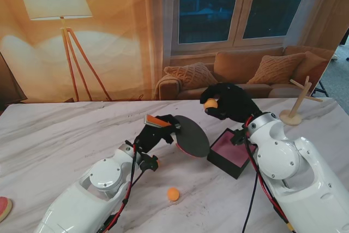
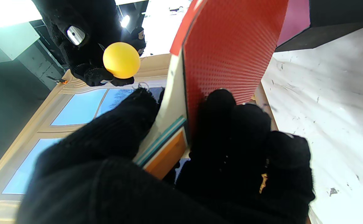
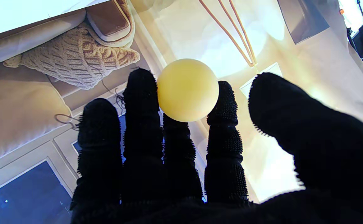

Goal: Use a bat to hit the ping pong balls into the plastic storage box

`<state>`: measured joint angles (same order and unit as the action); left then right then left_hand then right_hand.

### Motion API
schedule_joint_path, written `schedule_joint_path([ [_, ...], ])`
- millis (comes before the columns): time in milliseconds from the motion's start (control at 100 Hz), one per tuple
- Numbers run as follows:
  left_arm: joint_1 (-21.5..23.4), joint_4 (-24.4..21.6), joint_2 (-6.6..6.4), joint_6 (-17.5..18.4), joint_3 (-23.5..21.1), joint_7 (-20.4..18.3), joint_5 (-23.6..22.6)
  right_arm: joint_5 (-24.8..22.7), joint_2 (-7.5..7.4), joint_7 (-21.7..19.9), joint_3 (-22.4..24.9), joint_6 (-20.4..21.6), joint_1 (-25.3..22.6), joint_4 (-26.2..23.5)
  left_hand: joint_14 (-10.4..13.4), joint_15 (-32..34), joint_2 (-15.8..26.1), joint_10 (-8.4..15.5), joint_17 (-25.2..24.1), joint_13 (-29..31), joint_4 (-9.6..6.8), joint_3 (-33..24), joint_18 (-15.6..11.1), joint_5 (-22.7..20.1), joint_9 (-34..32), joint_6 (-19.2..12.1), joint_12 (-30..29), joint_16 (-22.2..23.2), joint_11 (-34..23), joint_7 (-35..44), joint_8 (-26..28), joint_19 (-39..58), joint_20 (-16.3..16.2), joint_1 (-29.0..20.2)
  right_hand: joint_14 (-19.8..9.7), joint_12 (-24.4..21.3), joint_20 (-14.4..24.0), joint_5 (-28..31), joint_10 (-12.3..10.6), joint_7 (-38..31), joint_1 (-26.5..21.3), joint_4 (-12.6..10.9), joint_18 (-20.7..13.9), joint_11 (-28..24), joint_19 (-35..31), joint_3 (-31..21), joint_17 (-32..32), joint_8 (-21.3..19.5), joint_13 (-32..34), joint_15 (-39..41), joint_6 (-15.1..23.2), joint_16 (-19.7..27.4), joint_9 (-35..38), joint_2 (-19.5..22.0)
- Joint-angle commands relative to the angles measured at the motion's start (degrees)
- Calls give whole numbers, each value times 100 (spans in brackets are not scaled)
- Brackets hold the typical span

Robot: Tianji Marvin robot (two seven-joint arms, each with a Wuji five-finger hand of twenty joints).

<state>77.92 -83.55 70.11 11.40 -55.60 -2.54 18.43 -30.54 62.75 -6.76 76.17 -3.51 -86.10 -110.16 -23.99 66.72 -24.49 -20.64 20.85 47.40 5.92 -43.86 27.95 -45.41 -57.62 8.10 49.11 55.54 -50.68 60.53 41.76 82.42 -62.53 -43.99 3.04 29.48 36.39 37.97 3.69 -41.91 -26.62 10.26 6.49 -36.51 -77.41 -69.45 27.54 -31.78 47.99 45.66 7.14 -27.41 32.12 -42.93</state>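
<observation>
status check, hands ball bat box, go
Left hand gripping bat. Right hand holding ball raised above box. Second ball loose on table, nothing blocking.

place: probably lab | cue: living-room backdrop (image 1: 163, 36) behind marble table (image 1: 54, 135)

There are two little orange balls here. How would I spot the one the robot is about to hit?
Find the dark box with the pink inside on the marble table. Above its far side, the black-gloved right hand holds a ball at its fingertips. The other ball lies loose on the table, nearer to me.
</observation>
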Motion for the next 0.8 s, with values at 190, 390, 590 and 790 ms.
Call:
schedule_joint_path([
  [190, 18, -54, 68, -37, 28, -17, 119, -10, 30, 20, -25, -137, 39, 59, -409, 37, 20, 309, -99, 157, 119, -432, -465, -227, -10, 74, 80, 42, 94, 307, 40, -62, -65, -5, -160, -78, 59, -544, -95, 226, 133, -211, -61, 92, 171, -40, -271, -110, -332, -141, -27, -55, -668, 147],
  [390, -3, -34, 84, -48, 47, 14, 130, -17, 24, 3, -5, -77, 31, 79, -398, 46, 10, 307, -96, 165, 117, -443, -468, -232, -11, 76, 80, 47, 86, 311, 43, -60, -64, -2, -137, -172, 63, -909, -120, 441, 249, -204, -55, 205, 295, 76, -423, -55, -492, -256, 12, -26, -915, 146],
  [590, -117, 98, 102, -75, 114, -49, 166, -110, 30, 93, 45, 13, -41, 87, -413, 121, 7, 278, -21, 254, 103, -509, -445, -278, -84, 103, 96, 70, 25, 347, 66, 0, -81, 43, -141, -213, 110, -877, -124, 450, 343, -209, -56, 215, 297, 145, -422, -49, -487, -259, 12, -38, -900, 104],
  [790, 30, -105, -6, -148, -61, -44, -248, -56, 47, 148, 45, -68, -39, 151, -368, 249, 34, 278, 116, 352, 85, -525, -430, -263, -105, 102, 112, 80, -54, 388, 111, 99, -115, 106, -122, -224, 141, -840, -111, 447, 343, -214, -66, 195, 315, 168, -443, -52, -503, -253, -26, -53, -884, 124],
])
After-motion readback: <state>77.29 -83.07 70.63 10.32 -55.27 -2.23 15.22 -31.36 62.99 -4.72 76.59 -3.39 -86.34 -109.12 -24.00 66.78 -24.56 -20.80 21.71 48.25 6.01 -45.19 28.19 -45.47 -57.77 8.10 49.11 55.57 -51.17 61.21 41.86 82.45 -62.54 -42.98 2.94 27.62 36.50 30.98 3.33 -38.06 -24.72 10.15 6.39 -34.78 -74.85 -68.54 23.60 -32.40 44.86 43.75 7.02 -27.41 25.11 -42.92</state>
